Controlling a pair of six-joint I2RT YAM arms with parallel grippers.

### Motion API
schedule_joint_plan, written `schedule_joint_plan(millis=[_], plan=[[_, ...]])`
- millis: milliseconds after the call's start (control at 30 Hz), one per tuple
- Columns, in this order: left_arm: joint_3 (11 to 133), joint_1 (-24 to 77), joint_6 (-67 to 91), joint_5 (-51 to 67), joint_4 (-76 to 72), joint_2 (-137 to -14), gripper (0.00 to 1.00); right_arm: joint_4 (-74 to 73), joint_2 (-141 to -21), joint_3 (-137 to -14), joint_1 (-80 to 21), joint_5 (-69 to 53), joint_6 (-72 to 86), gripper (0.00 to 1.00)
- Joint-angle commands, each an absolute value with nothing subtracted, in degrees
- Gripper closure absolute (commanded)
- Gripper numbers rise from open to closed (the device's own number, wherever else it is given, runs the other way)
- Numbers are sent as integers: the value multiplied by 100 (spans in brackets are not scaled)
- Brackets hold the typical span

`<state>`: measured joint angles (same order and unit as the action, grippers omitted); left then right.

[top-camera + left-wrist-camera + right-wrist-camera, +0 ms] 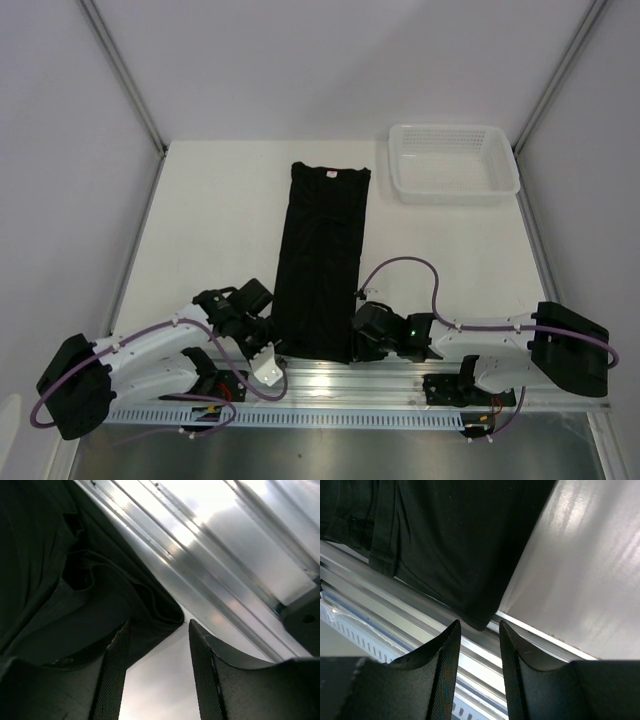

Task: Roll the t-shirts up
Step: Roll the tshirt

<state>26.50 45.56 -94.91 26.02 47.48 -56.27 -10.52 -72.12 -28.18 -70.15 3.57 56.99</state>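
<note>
- White table (220, 200): the folded black t-shirt (322, 260) lies between both grippers.
- Left gripper (159, 630): jaws parted, empty; hem corner just ahead.
- Right gripper (479, 626): parted, empty; corner at its fingertips.

The white table (220, 200) carries two things. A black t-shirt (322, 260), folded into a long narrow strip, lies flat down the middle. Its neck label is at the far end, and its near end reaches the ribbed metal rail (330, 385) along the table's near edge. A white mesh basket (452, 165) sits upright at the far right corner, well apart from the shirt.
</note>
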Motion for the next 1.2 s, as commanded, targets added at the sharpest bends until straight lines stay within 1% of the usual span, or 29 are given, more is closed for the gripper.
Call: schedule_joint_plan(millis=[0, 100, 200, 233, 267, 300, 333, 367, 400, 433, 467, 500, 567, 667, 833, 933, 1033, 1167], plan=[[2874, 4640, -9220, 2681, 4492, -5800, 47, -625, -7435, -2856, -6952, 247, 5871, 60], [2821, 4684, -9132, 2576, 4298, -5949, 56, -615, -7611, -2848, -6873, 185, 5889, 61], [2865, 4693, -9044, 2531, 4228, -6038, 62, -528, -7646, -2830, -6829, 149, 5889, 62], [2874, 4702, -9044, 2540, 4228, -6082, 67, -493, -7655, -2821, -6803, 141, 5880, 63], [2891, 4702, -9035, 2531, 4184, -6091, 70, -440, -7664, -2778, -6785, 88, 5862, 65], [2874, 4711, -9000, 2523, 4140, -6091, 77, -318, -7655, -2751, -6742, 70, 5862, 67], [2865, 4711, -8991, 2514, 4114, -6108, 79, -238, -7655, -2725, -6715, 70, 5845, 70], [2891, 4720, -8974, 2505, 4087, -6117, 81, -185, -7664, -2707, -6697, -95, 5819, 75], [2909, 4728, -8965, 2505, 4096, -6135, 87, -185, -7664, -2707, -6645, -123, 5792, 78], [2927, 4720, -8921, 2522, 4104, -6135, 91, -193, -7647, -2707, -6618, -140, 5775, 85], [2996, 4720, -8869, 2522, 4078, -6135, 93, -193, -7620, -2707, -6609, -149, 5774, 87], [3014, 4720, -8790, 2522, 4069, -6135, 99, -176, -7577, -2681, -6592, -158, 5774, 90], [3111, 4720, -8623, 2479, 3999, -6135, 99, -193, -7427, -2672, -6548, -193, 5801, 96], [3321, 4720, -8386, 2417, 4016, -6109, 99, -508, -7190, -2716, -6469, -211, 5739, 99], [3805, 4632, -7885, 2469, 4262, -6108, 99, -966, -6664, -2865, -6171, -325, 5590, 100], [4113, 4405, -7559, 2759, 4438, -6196, 99, -1274, -6504, -3005, -5942, -413, 5450, 100], [4341, 4036, -7173, 2909, 4273, -6442, 99, -1397, -6530, -3076, -5556, -562, 5230, 100], [4597, 3586, -6943, 3102, 4070, -6828, 99, -1240, -6854, -3251, -5064, -896, 4949, 100]])
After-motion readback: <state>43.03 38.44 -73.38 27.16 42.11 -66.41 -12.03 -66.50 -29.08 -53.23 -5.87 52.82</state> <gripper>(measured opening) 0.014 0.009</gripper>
